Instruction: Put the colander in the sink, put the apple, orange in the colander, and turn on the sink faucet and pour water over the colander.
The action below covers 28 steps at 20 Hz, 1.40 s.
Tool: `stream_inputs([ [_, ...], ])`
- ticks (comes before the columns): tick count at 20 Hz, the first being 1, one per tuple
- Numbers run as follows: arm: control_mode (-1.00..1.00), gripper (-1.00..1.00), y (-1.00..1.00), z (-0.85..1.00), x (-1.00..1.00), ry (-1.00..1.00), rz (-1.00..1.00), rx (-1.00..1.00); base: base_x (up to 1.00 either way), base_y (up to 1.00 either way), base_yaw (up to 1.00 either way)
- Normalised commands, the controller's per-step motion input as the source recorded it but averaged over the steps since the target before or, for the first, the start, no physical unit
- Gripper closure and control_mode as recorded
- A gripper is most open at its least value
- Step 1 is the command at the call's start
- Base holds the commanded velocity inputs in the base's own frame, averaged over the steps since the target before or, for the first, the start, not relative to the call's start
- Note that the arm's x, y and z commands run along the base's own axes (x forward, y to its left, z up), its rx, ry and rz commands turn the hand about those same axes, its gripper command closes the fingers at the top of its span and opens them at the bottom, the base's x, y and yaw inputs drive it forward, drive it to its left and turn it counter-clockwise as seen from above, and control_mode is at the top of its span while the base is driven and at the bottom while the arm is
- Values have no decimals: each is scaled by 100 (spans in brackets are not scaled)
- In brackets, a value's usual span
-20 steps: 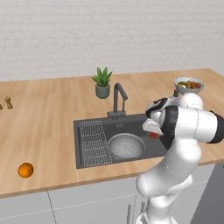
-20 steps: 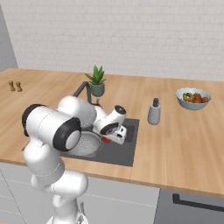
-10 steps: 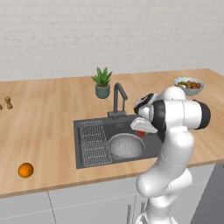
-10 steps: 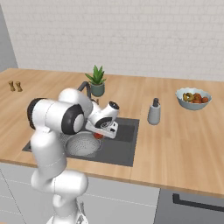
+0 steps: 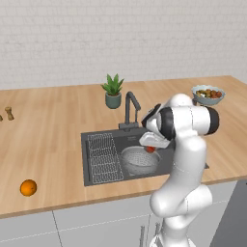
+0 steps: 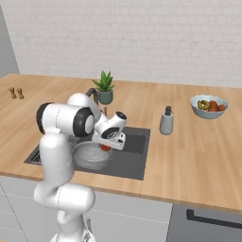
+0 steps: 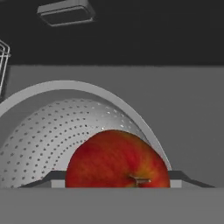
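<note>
My gripper (image 5: 151,144) is shut on the red apple (image 5: 150,149), holding it just above the silvery perforated colander (image 5: 137,162) that sits in the dark sink (image 5: 96,140). In the hand view the apple (image 7: 116,159) sits between the fingertips (image 7: 52,180), with the colander (image 7: 48,135) bowl right behind it. From the right, the apple (image 6: 105,147) hangs over the colander (image 6: 89,157) at its right rim. The orange (image 5: 28,187) lies on the counter far left of the sink. Behind the basin stands the faucet (image 5: 129,107), its spout angled over the sink.
A wire grid rack (image 5: 103,154) fills the sink's left part. A potted plant (image 5: 113,91) stands behind the faucet, a soap dispenser (image 6: 166,122) to the sink's right, a fruit bowl (image 6: 209,105) at the far right, and small shakers (image 6: 16,93) far left.
The arm has shifted a little left from the right part of the sink, carrying the apple to a spot just above the colander.
</note>
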Motion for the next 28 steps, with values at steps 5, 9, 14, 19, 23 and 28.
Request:
stream_inputs([
  [5, -100, 100, 7, -27, 1, 5, 0, 0, 0, 0, 0],
  [9, -100, 100, 42, -2, -20, 0, 1, 0, 0, 0, 0],
  [14, -100, 100, 42, 0, -33, 0, 0, 0, 0, 0, 0],
  [19, -100, 100, 22, -2, -53, 0, 0, 0, 0, 0, 0],
  [23, -100, 100, 10, -2, -58, -2, 0, 0, 0, 0, 0],
  [28, -100, -100, 4, 0, -46, -3, 0, -3, 0, 0, 0],
])
